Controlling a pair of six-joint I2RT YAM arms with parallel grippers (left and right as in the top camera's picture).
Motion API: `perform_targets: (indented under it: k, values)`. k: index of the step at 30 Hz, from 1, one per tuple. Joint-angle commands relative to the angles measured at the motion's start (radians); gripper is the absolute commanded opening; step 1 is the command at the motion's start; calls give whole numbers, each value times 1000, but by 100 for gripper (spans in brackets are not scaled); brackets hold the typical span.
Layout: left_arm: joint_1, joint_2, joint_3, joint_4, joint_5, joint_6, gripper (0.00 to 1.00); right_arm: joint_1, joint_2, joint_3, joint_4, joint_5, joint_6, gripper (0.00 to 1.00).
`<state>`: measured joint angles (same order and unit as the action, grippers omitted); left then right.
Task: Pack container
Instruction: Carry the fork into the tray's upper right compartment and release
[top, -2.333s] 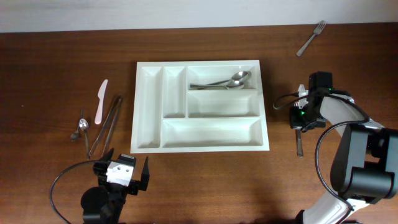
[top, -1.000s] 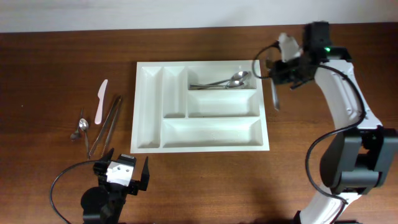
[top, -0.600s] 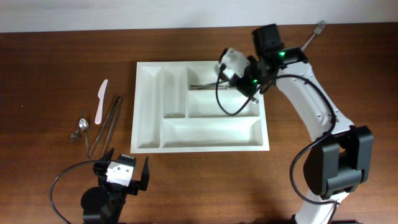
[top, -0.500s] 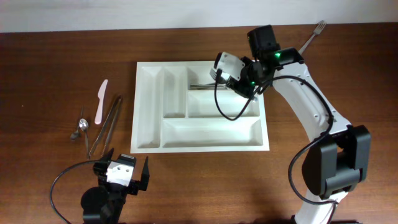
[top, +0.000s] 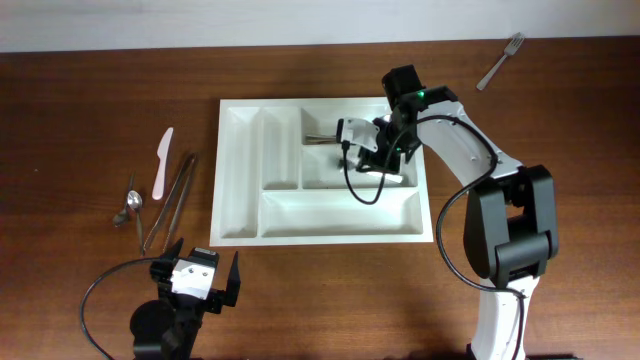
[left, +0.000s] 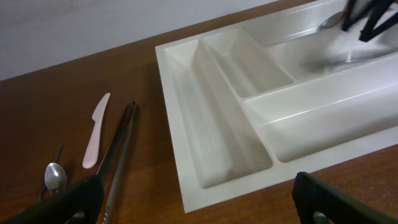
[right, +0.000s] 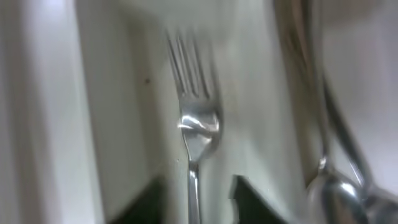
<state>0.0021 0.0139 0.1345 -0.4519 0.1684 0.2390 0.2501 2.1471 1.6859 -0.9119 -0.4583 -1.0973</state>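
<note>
The white cutlery tray (top: 330, 212) lies mid-table. The right gripper (top: 372, 152) hangs over its middle crosswise compartment, jaws partly apart on either side of the handle of a fork (right: 196, 130) lying there, not pinching it. Spoons (right: 339, 186) lie in the far compartment. The left gripper (top: 196, 266) sits near-left of the tray, wide open and empty.

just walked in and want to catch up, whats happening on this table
The right gripper is over the white cutlery tray, placing a fork in the middle crosswise compartment. Its jaws look parted around the handle. Spoons already lie in the neighbouring compartment. The left gripper sits open and empty near the front of the table. A pink knife, tongs, a small spoon and another fork lie outside the tray.
</note>
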Motion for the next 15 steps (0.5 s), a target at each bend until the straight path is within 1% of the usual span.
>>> perform_targets:
  k: [1,2,3,4,8,10,12,15]
  values:
    - [2,-6,-5,3,10,-14,99,6,-9,22,35,-49,77,73]
    - [2,-6,-5,3,10,-14,99,6,-9,31,42,-55,111,79]
    - [2,-6,-5,3,10,-14,99,6,-9,48,45,-65,148,87]
    - [2,-6,-5,3,10,-14,99,6,-9,65,50,-74,186,100]
    - [2,-6,-5,3,10,-14,99,5,-9,185,56,-83,390,99]
    - [2,-6,-5,3,10,-14,99,-2,-9,259,54,-73,520,99]
    - [2,-6,-5,3,10,-14,99,-16,-9,330,40,-49,693,99]
    - [2,-6,-5,3,10,-14,99,-45,-9,414,1,-58,892,99]
